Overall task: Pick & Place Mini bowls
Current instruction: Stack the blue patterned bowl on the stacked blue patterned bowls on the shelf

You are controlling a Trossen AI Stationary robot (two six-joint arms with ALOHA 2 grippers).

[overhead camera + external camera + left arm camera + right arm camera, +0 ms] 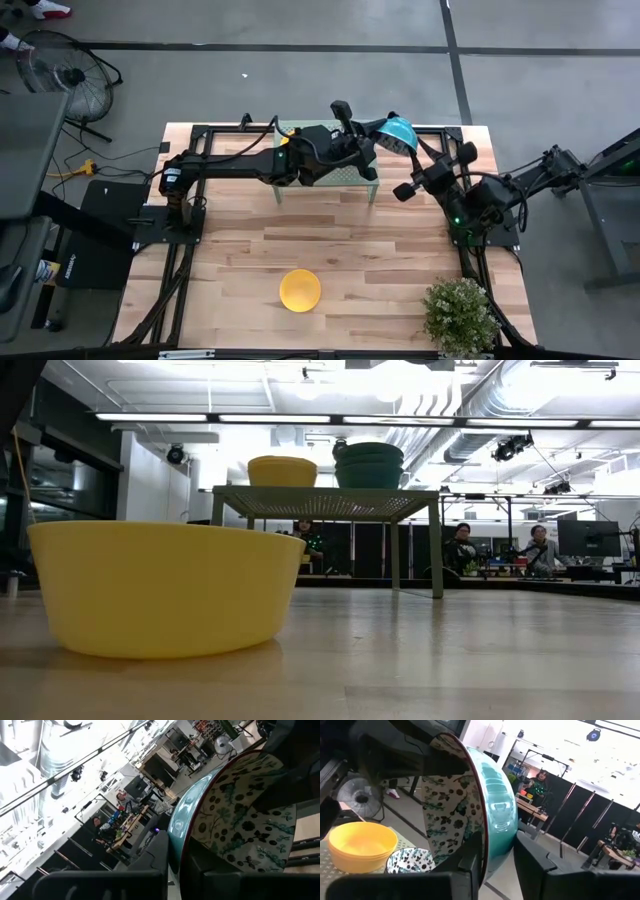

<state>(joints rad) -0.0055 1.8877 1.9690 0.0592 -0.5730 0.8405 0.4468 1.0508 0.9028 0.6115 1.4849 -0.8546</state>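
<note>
Both arms meet over the pale green perforated metal rack (325, 175) at the far side of a light wood-plank table (230, 260), the left gripping one teal mini bowl (399, 130) as the right closes on it. The left gripper (175, 865) is clamped on the bowl's rim, its floral blue-green patterned inside (245, 820) facing that wrist camera. The right gripper (497, 857) is closing on the opposite rim, one finger inside and one on the glossy ribbed outside (495, 815). On the rack sit stacked yellow bowls (360, 845) beside another patterned bowl (410, 861). A lone yellow bowl (299, 290) rests on the table's near side, near a small potted plant (460, 315). No writing is legible. Behind, an open workshop with people at desks (500, 550), ceiling ducts (470, 410) and strip lights (280, 418).
</note>
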